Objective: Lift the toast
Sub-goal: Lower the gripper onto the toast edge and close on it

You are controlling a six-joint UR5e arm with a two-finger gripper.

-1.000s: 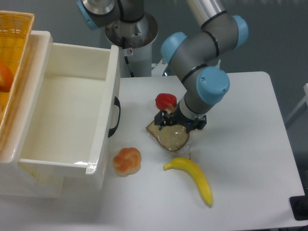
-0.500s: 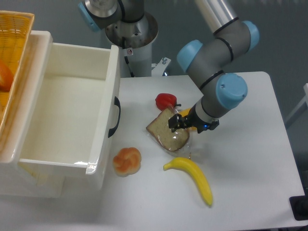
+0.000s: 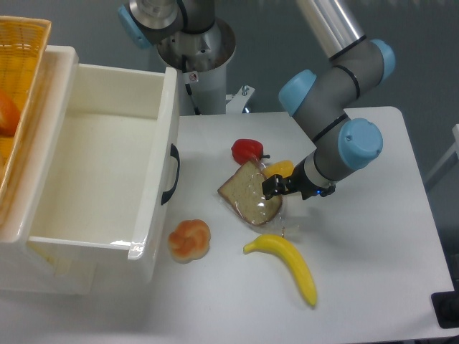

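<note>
Camera view from the fixed overhead angle shows my two-finger gripper (image 3: 275,188) at the right edge of the flat tan toast slice with the darker brown crust (image 3: 249,195), which lies flat on the white table (image 3: 373,236) between the red pepper-like toy (image 3: 247,150) and the yellow banana (image 3: 287,266). Over the last second the arm has swung rightward off the top of the slice, uncovering its face and a small orange-yellow piece (image 3: 278,169) behind it. The fingers stand wide open. I judge the toast is not yet held, so a fresh approach may be needed.
</note>
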